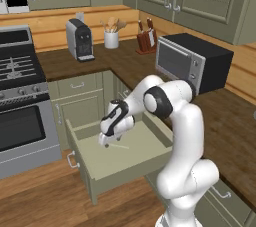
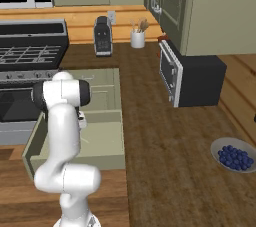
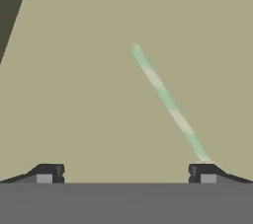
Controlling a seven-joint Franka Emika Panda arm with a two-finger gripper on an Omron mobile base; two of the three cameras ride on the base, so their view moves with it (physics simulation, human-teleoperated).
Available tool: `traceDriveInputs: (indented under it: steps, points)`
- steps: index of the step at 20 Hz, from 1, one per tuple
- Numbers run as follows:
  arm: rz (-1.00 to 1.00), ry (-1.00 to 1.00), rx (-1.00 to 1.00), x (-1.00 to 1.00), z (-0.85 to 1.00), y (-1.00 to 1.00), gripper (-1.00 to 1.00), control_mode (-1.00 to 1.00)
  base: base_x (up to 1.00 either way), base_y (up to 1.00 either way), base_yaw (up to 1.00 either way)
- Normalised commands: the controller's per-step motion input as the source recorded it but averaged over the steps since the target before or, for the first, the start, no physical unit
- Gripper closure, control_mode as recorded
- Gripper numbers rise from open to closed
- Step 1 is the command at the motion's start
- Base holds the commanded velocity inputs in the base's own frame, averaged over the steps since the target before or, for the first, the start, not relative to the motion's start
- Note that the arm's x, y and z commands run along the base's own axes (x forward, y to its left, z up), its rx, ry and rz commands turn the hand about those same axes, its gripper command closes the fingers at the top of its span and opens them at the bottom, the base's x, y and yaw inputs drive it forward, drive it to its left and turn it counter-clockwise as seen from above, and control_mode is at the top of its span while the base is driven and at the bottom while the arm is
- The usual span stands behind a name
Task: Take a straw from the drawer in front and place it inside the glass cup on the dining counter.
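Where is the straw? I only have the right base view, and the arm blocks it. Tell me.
Observer: The straw lies flat on the floor of the open drawer, just below the hand.
Operator: Report the jaws.
Observer: Wide open, nothing between them.
Operator: Give me the alignment.
Observer: In the hand view the straw runs diagonally. Its near end sits by one fingertip, not centred between the two.

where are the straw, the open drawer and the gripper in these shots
straw point(image 3: 165, 99), hand view, middle of its thin shaft
drawer point(image 1: 131, 157), left base view, bare floor of the pulled-out box
gripper point(image 3: 126, 172), hand view, midway between its two dark tips, jaws wide apart
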Motion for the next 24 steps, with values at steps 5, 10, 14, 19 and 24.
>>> traceDriveInputs:
  steps: [5,10,14,19,24]
  points:
    - [0.12,0.0,-0.04,0.36,-0.23,0.0,-1.0,-1.0,0.0,0.0,0.0]
    - [0.1,0.0,-0.03,0.35,-0.33,0.0,-1.0,-1.0,0.0,0.0,0.0]
    - [0.09,0.0,-0.01,0.34,-0.38,0.0,-1.0,-1.0,0.0,0.0,0.0]
    - [0.05,0.0,0.0,0.35,-0.35,0.0,-1.0,-1.0,0.0,0.0,0.0]
    - [0.03,0.02,0.0,0.12,-0.39,0.0,-1.0,-1.0,0.0,0.0,0.0]
